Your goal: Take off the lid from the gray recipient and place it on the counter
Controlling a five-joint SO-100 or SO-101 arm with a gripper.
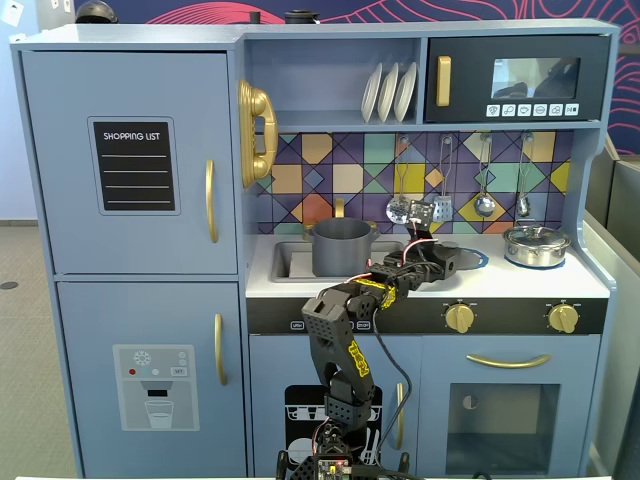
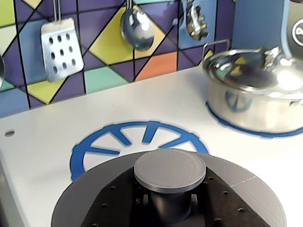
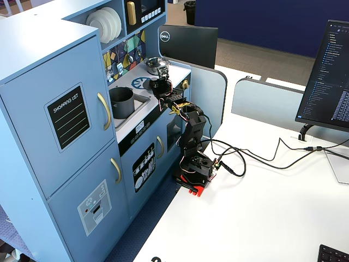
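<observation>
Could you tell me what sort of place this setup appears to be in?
Probably an office: a blue toy kitchen stands against a white desk, with a computer monitor on the desk and a Dell monitor behind a partition.

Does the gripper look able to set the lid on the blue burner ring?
Probably yes: the gripper holds the lid right by the burner ring, which is bare; the silver pot stands apart.

Gray lid (image 2: 170, 171) over blue-ringed counter (image 2: 57, 137); open gray recipient (image 1: 341, 246) in sink.
</observation>
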